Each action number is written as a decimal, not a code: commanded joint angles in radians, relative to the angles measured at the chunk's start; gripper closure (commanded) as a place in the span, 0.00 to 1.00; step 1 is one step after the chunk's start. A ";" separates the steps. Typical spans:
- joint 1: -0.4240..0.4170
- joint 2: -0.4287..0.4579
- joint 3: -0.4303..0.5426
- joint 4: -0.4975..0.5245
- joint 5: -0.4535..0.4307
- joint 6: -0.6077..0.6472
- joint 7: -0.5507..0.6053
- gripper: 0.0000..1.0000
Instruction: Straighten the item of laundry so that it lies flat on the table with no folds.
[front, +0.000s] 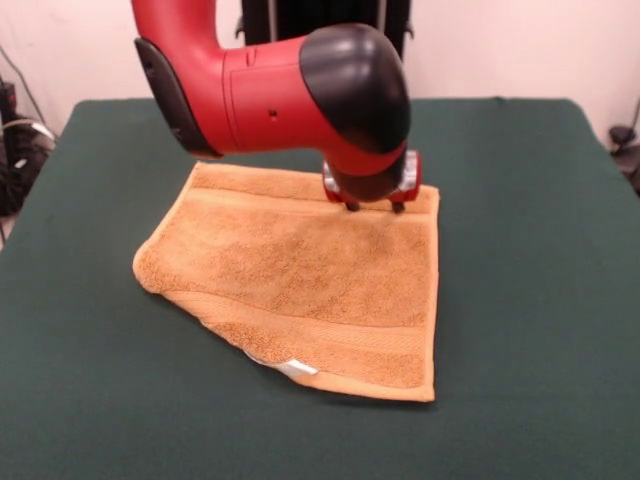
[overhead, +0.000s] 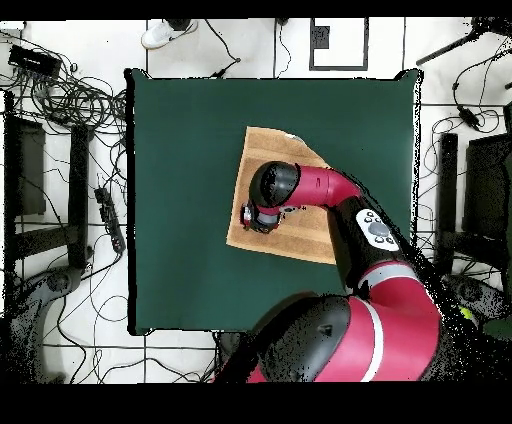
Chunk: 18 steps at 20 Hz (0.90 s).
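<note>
The orange-tan towel (front: 300, 280) lies on the dark green table (front: 520, 300), mostly spread out. Its front left corner is turned in, so that side runs as a slanted folded edge, with the small white tag (front: 295, 367) showing at it. My gripper (front: 375, 207) points down over the towel's far right part, close to its far edge. Its two fingers stand apart, tips at or just above the cloth, holding nothing. In the overhead view the arm covers the middle of the towel (overhead: 272, 150), and the gripper (overhead: 255, 218) is near the towel's left edge on the table (overhead: 180, 200).
The red arm (front: 270, 90) reaches low over the table's far half. Cables and black stands (overhead: 60, 100) lie on the floor around the table. A person's shoe (overhead: 160, 35) shows at the overhead view's top edge.
</note>
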 joint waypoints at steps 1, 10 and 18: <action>-0.013 0.122 -0.032 -0.226 -0.190 -0.441 0.014 0.00; -0.010 0.191 -0.021 -0.275 -0.161 -0.301 -0.027 0.00; 0.026 0.243 -0.079 -0.234 -0.177 -0.292 0.096 0.00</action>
